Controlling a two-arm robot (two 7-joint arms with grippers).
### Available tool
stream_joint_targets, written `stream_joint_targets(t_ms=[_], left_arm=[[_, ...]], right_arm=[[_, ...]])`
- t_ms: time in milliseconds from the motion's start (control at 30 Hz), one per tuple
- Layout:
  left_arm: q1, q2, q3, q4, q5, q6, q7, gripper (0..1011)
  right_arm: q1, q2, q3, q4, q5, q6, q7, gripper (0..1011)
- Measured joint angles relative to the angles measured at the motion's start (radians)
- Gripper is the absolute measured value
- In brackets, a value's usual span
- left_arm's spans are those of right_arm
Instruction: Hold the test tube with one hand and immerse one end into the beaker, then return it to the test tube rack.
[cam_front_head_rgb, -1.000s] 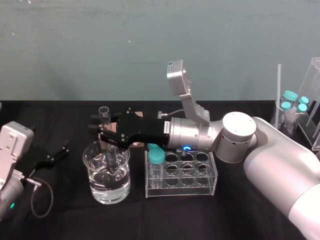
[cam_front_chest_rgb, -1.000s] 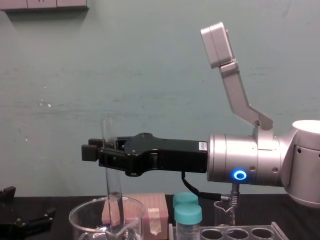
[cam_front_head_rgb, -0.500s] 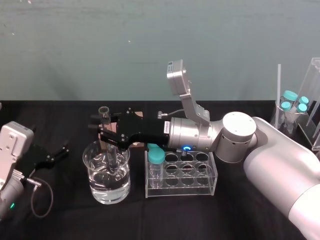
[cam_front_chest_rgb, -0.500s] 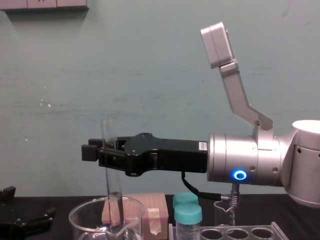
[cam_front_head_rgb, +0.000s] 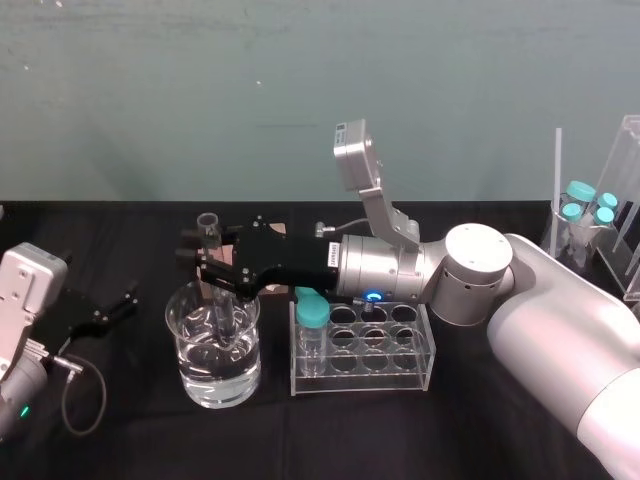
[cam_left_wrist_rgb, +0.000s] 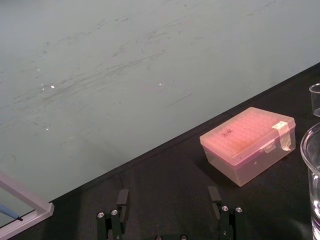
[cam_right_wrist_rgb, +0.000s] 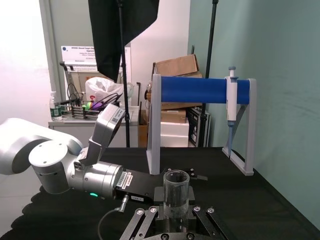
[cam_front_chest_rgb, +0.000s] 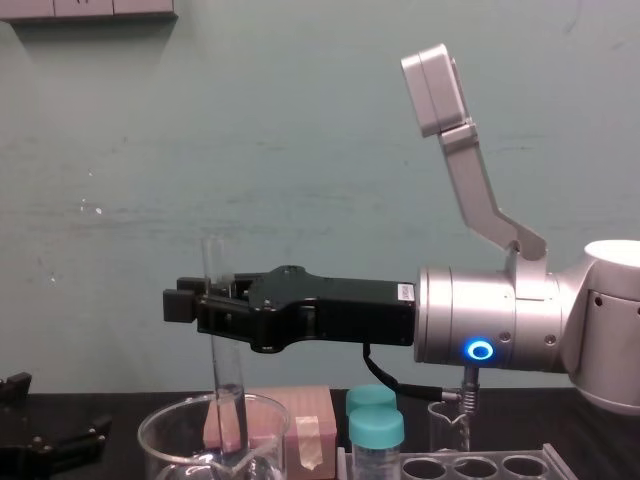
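Almost nothing has shifted over the last second: the right gripper stays where it was above the beaker, and the test tube sits at the same height and the same slight lean as before. That stillness suggests the dip is at its pause, so the immersion step looks as good as done, and lifting the tube clear and carrying it to the test tube rack is what remains. The right gripper's two flat fingers are closed on the tube's upper part, with the open rim standing a little above them and the rest of the glass hanging below into the beaker. The tube's rounded lower end is well under the beaker's rim and appears to reach into the water, though the exact depth is hard to judge through the glass. The tube is long, thin and clear, and it holds clear liquid in its lower part. The rack stands just beside the beaker, toward the robot's right, with two teal-capped vials at its nearest end and other holes free. The left gripper lies parked on the black table at the far left, its fingers apart and holding nothing.
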Motion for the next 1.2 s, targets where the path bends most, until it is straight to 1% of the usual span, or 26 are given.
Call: stream_joint_targets(t_ms=[200, 333, 667, 1000, 1033, 1100, 1200], left_arm=[[0.000, 0.000, 0.000, 0.000, 0.000, 0.000, 0.000, 1000], [0.000, 0.000, 0.000, 0.000, 0.000, 0.000, 0.000, 1000], [0.000, 0.000, 0.000, 0.000, 0.000, 0.000, 0.000, 1000], [0.000, 0.000, 0.000, 0.000, 0.000, 0.000, 0.000, 1000], [0.000, 0.000, 0.000, 0.000, 0.000, 0.000, 0.000, 1000], [0.000, 0.000, 0.000, 0.000, 0.000, 0.000, 0.000, 1000], [0.000, 0.000, 0.000, 0.000, 0.000, 0.000, 0.000, 1000]], right_arm=[[-0.002, 0.004, 0.001, -0.011, -0.003, -0.007, -0.003, 241], [-0.008, 0.010, 0.007, -0.029, 0.001, -0.011, -0.003, 241], [-0.021, 0.032, 0.023, -0.083, 0.028, -0.013, 0.000, 241], [-0.036, 0.062, 0.041, -0.149, 0.062, -0.005, -0.005, 241], [-0.041, 0.071, 0.045, -0.166, 0.070, -0.005, -0.009, 241], [-0.043, 0.074, 0.047, -0.172, 0.072, -0.005, -0.011, 241], [-0.050, 0.089, 0.054, -0.201, 0.082, -0.005, -0.021, 241]])
